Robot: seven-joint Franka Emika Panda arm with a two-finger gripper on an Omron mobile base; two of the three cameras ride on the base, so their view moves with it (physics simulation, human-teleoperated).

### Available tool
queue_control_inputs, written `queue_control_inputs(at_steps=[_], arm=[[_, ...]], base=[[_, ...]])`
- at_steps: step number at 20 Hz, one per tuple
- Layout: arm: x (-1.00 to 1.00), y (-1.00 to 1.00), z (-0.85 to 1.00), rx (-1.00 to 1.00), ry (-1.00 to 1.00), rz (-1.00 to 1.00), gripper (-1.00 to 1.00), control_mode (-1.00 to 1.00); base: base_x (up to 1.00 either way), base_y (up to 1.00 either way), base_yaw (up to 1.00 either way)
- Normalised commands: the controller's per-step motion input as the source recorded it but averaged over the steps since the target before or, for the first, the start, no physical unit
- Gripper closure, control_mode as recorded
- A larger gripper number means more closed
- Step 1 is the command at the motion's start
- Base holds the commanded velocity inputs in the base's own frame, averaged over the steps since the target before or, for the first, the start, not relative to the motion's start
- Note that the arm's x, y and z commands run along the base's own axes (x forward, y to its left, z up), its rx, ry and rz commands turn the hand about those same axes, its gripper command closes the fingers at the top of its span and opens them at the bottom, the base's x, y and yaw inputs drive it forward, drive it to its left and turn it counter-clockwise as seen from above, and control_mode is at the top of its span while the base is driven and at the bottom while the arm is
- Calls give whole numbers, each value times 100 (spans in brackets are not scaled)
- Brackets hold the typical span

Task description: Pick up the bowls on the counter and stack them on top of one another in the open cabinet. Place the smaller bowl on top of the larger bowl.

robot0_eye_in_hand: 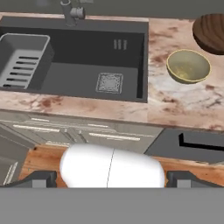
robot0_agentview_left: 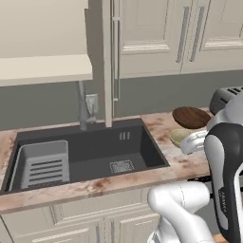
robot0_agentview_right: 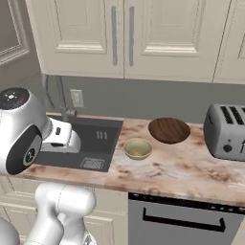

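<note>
The smaller bowl (robot0_agentview_right: pixel 138 148), pale olive-tan, sits upright on the counter (robot0_agentview_right: pixel 191 167) just right of the sink. Behind it to the right rests the larger bowl (robot0_agentview_right: pixel 169 130), wide and dark brown. In the hand view the olive bowl (robot0_eye_in_hand: pixel 188 65) lies at upper right and the brown bowl (robot0_eye_in_hand: pixel 212 33) is cut by the edge. My gripper (robot0_eye_in_hand: pixel 112 180) stands open and empty, held high and back over the counter's front edge, far from both bowls. The open cabinet's bare shelf (robot0_agentview_left: pixel 45 66) is at upper left, its door (robot0_agentview_left: pixel 114 61) swung out edge-on. My arm hides part of the olive bowl (robot0_agentview_left: pixel 179 136).
A dark sink (robot0_agentview_left: pixel 142 152) with a grey rack (robot0_agentview_left: pixel 43 163) and a faucet (robot0_agentview_left: pixel 84 109) lies left of the bowls. A silver toaster (robot0_agentview_right: pixel 226 131) stands at the counter's right end. A dishwasher front (robot0_agentview_right: pixel 184 220) is below the counter. Closed bar-handled cabinets (robot0_agentview_right: pixel 122 36) hang above.
</note>
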Motion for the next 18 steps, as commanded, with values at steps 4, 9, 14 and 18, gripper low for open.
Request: queue_control_inputs(at_steps=[4,9,14,18], arm=[[0,0,0,0,0,0,-100,100],[0,0,0,0,0,0,-100,100],[0,0,0,0,0,0,-100,100],[0,0,0,0,0,0,-100,100]], base=[[20,-68,0],[19,-66,0],[12,-59,0],[0,-28,1]])
